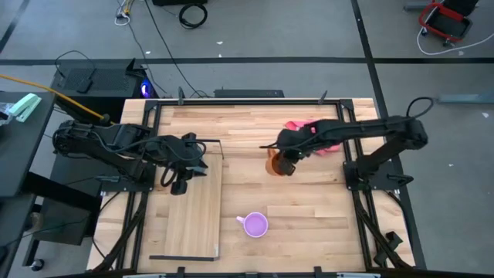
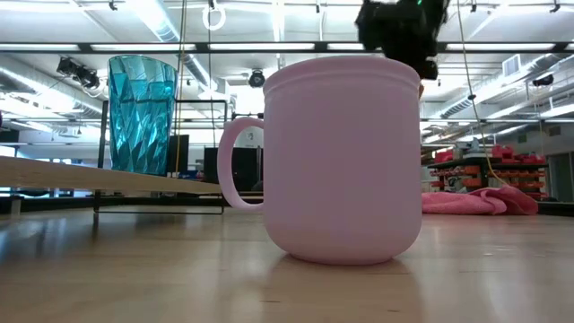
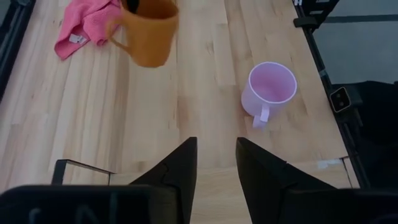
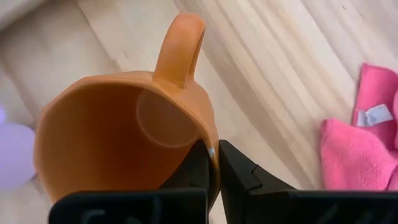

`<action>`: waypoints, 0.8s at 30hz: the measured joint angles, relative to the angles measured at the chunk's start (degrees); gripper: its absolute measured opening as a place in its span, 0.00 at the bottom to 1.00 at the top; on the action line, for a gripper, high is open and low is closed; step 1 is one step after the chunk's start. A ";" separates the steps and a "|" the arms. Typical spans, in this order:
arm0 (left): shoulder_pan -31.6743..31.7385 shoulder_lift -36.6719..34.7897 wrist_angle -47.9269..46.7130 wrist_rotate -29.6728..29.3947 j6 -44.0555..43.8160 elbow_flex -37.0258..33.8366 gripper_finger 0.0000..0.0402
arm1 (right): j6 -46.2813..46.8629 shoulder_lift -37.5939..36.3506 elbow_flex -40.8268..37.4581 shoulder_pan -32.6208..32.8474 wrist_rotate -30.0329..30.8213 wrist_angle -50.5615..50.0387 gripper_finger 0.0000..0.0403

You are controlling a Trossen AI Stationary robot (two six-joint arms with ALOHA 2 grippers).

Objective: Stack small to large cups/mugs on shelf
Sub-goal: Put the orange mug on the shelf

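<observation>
My right gripper [image 4: 216,163] is shut on the orange mug [image 1: 274,164], which hangs over the middle of the table, near the pink cloth [image 1: 309,127]. The lilac mug [image 1: 255,225] stands upright on its base on the table near the front edge. In the low view the teal tumbler [image 2: 142,112] stands upright on the shelf [image 2: 90,175]. The shelf [image 1: 193,212] lies on the table's left half. Above its far end my left gripper [image 3: 214,168] hovers open, with nothing between its fingers. My right gripper pinches the orange mug's wall at the rim [image 4: 210,144], a short way round from the handle [image 4: 180,46], one finger inside the mug and one outside. The fingers come steeply from above. The mug [image 3: 149,31] hangs clear of the table, mouth up and somewhat tilted.
The pink cloth [image 3: 84,28] lies crumpled at the table's far right. Thin black wire frames [image 3: 81,167] stand at the shelf's ends. Black rails [image 1: 363,193] run along the table's left and right sides. Bare planks lie between the shelf and the lilac mug [image 3: 270,90].
</observation>
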 joint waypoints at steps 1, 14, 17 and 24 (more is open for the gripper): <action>0.00 0.00 0.00 -0.24 0.05 0.02 0.29 | -0.79 0.99 0.00 -0.54 -0.78 0.32 0.04; 0.04 0.09 0.07 -2.11 0.50 0.00 0.29 | -13.11 16.92 10.71 1.33 -5.21 3.82 0.04; 0.04 0.53 0.06 -2.11 0.50 -0.07 0.28 | -16.18 20.83 15.82 2.50 -5.86 3.60 0.04; 0.04 2.30 -0.42 -2.16 0.56 0.00 0.28 | -20.62 28.24 25.01 3.86 -7.48 1.30 0.04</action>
